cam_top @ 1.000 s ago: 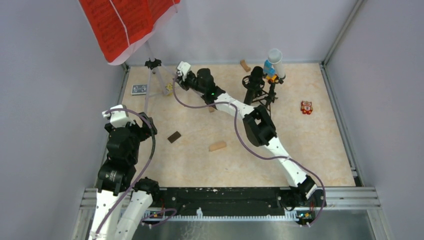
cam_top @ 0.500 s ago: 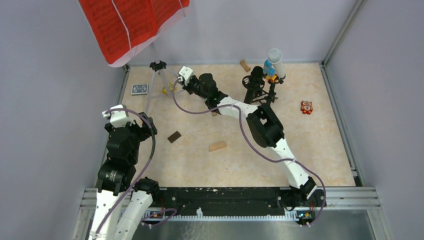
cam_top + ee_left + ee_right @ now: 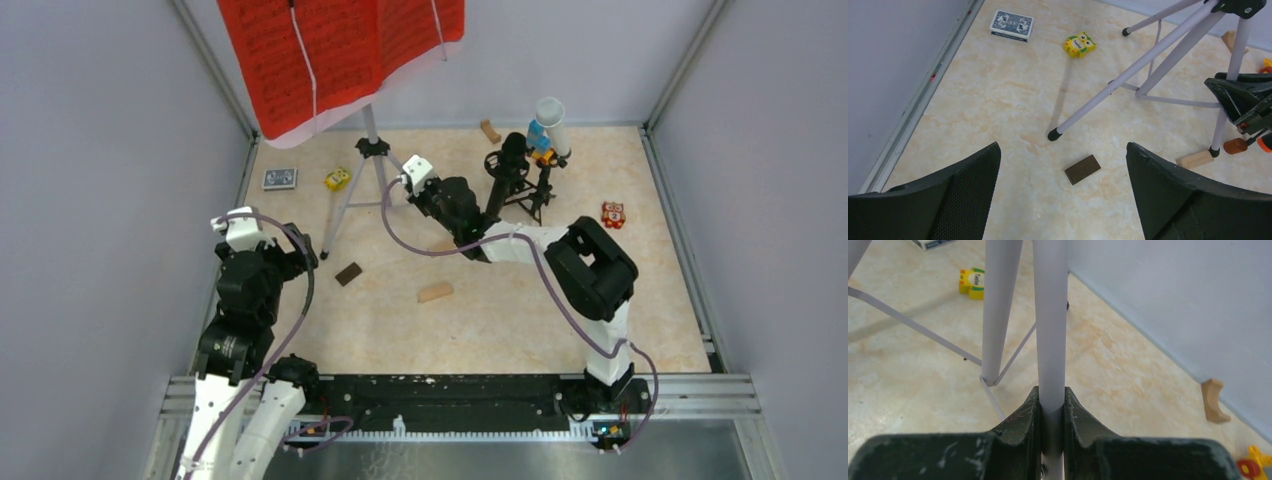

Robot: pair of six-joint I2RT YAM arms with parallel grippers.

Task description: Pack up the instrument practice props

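Note:
The red sheet-music pages (image 3: pixel 340 50) sit high on the silver tripod (image 3: pixel 365 180), which stands at the back, left of centre. My right gripper (image 3: pixel 425 190) is shut on one tripod leg (image 3: pixel 1050 340), with the silver tube pinched between both fingers. That leg and its gripper also show in the left wrist view, the tripod leg (image 3: pixel 1230 75) at far right. The black microphone on its small black tripod (image 3: pixel 512 165) and the white tube (image 3: pixel 553 122) stand at the back right. My left gripper (image 3: pixel 1062 147) hangs open above the floor at the left, holding nothing.
A card deck (image 3: pixel 279 178) and a yellow owl toy (image 3: pixel 337 179) lie at the back left. A dark block (image 3: pixel 1083 169) lies below my left gripper. A wooden block (image 3: pixel 435 291) is mid-table and a red toy (image 3: pixel 613 214) at right. Walls close in on three sides.
The right gripper has closed on the tripod leg and dragged the whole stand right, toward the middle. The red pages swung right with it. The left arm barely moved.

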